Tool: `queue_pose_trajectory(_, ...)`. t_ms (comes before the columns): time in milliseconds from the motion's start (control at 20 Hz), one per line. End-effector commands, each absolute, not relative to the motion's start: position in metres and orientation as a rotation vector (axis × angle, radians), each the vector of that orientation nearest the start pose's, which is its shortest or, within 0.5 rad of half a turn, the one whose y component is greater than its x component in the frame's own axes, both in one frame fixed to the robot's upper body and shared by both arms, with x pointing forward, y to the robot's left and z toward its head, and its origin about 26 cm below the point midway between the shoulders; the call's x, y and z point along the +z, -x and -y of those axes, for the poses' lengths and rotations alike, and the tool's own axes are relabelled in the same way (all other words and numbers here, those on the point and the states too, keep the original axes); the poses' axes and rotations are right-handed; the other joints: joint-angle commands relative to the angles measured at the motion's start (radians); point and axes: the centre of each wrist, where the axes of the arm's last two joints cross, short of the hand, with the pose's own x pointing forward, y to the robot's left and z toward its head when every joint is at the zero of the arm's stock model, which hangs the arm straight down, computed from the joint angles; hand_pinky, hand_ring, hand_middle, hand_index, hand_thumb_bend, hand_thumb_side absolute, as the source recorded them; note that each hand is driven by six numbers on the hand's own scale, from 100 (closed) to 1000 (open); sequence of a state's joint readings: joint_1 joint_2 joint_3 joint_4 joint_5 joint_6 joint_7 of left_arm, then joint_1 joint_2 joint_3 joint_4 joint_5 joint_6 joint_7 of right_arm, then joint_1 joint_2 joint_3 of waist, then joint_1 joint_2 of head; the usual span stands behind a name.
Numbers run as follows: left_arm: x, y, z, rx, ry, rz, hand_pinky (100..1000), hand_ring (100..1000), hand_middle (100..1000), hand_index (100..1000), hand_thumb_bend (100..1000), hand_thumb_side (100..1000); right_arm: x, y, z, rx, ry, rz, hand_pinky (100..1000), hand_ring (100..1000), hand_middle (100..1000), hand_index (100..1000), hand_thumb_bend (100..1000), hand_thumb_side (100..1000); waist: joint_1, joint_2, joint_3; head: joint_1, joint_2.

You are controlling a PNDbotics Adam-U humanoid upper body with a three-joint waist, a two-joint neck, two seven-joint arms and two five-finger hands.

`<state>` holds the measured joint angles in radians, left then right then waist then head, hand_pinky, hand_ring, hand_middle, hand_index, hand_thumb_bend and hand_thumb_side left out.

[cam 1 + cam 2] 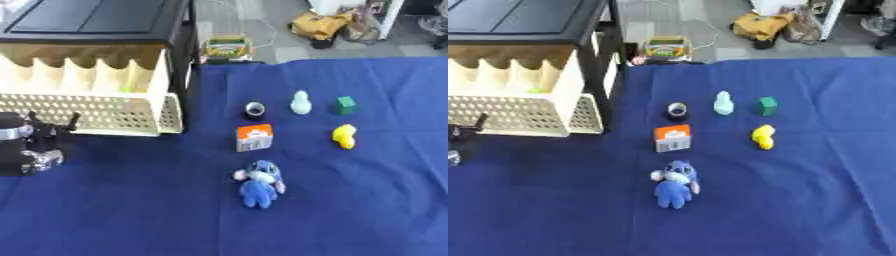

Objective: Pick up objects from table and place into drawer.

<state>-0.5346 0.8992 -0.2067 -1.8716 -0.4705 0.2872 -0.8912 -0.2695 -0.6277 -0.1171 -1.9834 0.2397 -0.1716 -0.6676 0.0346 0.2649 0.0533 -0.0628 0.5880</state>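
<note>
The left hand (pixel 31 145) is seen at the left edge before the open cream drawer (pixel 114 115); its fingers are spread. The blue plush toy (pixel 259 183), orange box (pixel 254 138) and yellow duck (pixel 345 136) are spread across the blue bench (pixel 367 200).

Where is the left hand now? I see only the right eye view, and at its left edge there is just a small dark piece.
Observer: The left eye view shows much more of it. The left hand, black with silver parts, is at the left edge, just in front of the perforated front of the open cream drawer.
Operator: Is any object close to it?
Observer: No. In that view a wide strip of bare blue cloth lies between the hand and the orange-and-white box, which is the nearest object on its right.
</note>
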Motion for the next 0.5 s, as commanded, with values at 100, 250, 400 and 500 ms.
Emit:
queue_pose_trajectory(100, 0.286, -0.328, -0.297, -1.595, -0.697, 1.113, 496, 644, 689, 962, 100, 1000, 0.249, -0.288, 0.332, 0.027, -1.278, -3.223, 634, 652, 566, 738, 298, 889, -0.001, -0.014, -0.004, 0.003, -0.009)
queue_pose_trajectory(250, 0.286, -0.332, -0.296, -1.584, -0.697, 1.122, 507, 663, 720, 971, 100, 1000, 0.249, -0.288, 0.332, 0.03, -1.279, -3.226, 634, 652, 565, 736, 302, 891, -0.001, -0.014, -0.004, 0.004, -0.01)
queue_pose_trajectory(400, 0.286, -0.336, -0.294, -1.579, -0.687, 1.135, 514, 664, 729, 977, 100, 1000, 0.249, -0.288, 0.332, 0.031, -1.281, -3.227, 634, 652, 564, 735, 304, 891, -0.001, -0.014, -0.005, 0.005, -0.01)
queue_pose_trajectory(500, 0.288, -0.338, -0.291, -1.581, -0.672, 1.16, 520, 656, 714, 984, 100, 1000, 0.248, -0.288, 0.331, 0.032, -1.284, -3.23, 633, 652, 563, 730, 309, 889, -0.001, -0.014, -0.005, 0.006, -0.011)
